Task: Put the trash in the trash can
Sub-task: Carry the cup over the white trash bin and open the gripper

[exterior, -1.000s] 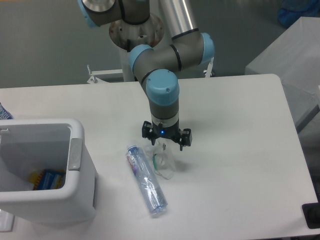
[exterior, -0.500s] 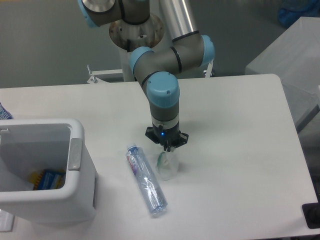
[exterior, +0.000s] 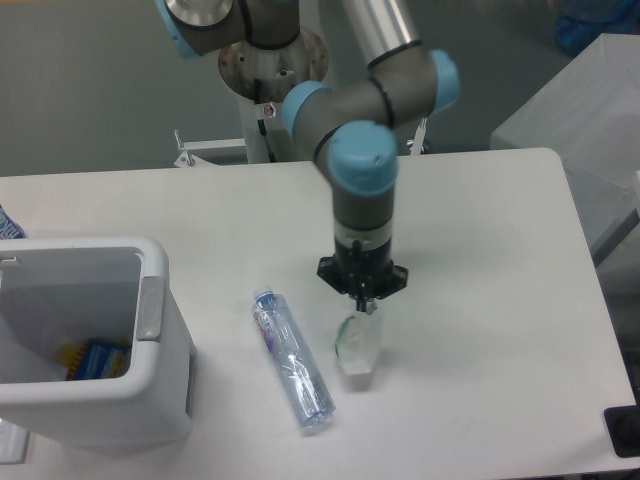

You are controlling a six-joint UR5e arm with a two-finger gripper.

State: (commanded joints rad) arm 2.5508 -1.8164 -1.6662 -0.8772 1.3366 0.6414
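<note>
The gripper [exterior: 364, 305] is closed on the top edge of the crumpled clear cup [exterior: 358, 345], which hangs from it above the table [exterior: 480, 250], right of the bottle [exterior: 292, 360]. The pinch on thin plastic looks slight, so the cup may slip loose during travel to the trash can [exterior: 85, 340].

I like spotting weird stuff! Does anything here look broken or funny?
Yes: the clear cup pinched in the gripper looks crumpled. A bottle lies on its side on the table, outside the trash can.

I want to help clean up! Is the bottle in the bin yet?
No, still out. The bottle lies flat on the table, beside the white bin.
</note>
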